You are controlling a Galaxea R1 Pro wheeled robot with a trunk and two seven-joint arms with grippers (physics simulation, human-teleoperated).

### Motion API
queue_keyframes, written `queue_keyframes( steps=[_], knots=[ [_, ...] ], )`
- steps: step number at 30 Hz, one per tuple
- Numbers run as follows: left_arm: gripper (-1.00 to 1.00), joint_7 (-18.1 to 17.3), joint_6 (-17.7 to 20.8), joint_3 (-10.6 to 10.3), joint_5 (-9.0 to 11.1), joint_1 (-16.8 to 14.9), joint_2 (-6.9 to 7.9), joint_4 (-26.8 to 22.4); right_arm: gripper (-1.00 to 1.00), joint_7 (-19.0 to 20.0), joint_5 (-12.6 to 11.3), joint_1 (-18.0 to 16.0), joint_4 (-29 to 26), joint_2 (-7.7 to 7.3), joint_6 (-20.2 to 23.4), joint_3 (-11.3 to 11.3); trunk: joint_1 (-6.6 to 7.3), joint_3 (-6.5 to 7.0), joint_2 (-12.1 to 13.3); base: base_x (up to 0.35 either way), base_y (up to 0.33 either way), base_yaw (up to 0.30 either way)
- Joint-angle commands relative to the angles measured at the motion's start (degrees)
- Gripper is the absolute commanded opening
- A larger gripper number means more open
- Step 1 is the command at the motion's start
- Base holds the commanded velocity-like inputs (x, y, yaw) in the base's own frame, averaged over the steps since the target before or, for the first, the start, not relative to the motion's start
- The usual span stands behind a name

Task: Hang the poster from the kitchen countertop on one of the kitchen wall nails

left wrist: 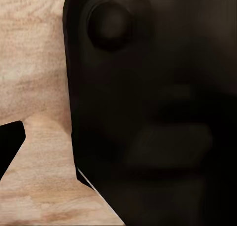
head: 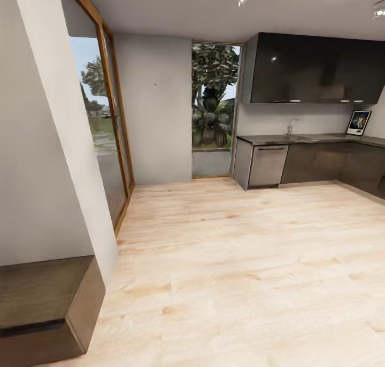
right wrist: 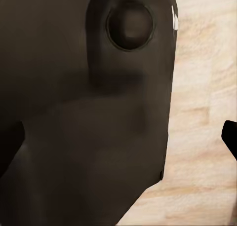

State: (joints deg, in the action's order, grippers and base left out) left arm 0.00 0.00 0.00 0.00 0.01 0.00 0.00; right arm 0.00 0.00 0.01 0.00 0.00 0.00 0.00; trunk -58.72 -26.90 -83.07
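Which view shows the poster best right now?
The head view: the poster stands upright on the countertop at far right, small but recognisable. Both wrist views face dark robot bodywork and wood floor, so they give nothing of it.

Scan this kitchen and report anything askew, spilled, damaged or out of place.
Nothing stands out. The poster stands upright on the kitchen countertop against the wall, the wood floor shows no spill, and the cabinets look shut and intact.
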Motion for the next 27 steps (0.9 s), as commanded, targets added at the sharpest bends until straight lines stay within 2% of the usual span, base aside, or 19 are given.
queue_keyframes(
  steps=[1,4,6,20,27],
  knots=[
    [1.00,-0.20,-0.23,-0.05,0.11,0.33,-0.33,-0.33,1.00,-0.01,-0.33,-0.34,-0.09,-0.33,-0.12,0.00,0.00,-0.03,-0.01,0.000,0.000,0.000],
    [1.00,-0.16,-0.21,-0.06,0.07,0.52,-1.30,-1.29,1.00,-0.04,-0.30,-1.32,-0.11,-1.30,-0.19,0.06,0.00,-0.03,-0.01,0.000,0.000,0.000],
    [1.00,-0.16,-0.21,-0.06,0.07,0.52,-1.77,-1.78,1.00,-0.04,-0.30,-1.57,-0.11,-1.30,-0.19,0.06,0.00,-0.03,-0.01,0.000,0.000,0.000],
    [1.00,-0.12,-0.10,-0.12,0.06,0.52,-1.73,-1.78,1.00,-0.06,-0.29,-1.59,-0.15,-1.50,-0.25,0.05,0.00,-0.03,-0.01,0.005,0.000,0.000],
    [1.00,0.08,0.26,-0.49,0.13,0.52,-1.98,-2.10,1.00,-0.09,-0.39,-2.10,-2.26,-2.49,-0.31,-0.12,0.00,-0.03,-0.01,0.267,0.000,0.000]
  ],
)
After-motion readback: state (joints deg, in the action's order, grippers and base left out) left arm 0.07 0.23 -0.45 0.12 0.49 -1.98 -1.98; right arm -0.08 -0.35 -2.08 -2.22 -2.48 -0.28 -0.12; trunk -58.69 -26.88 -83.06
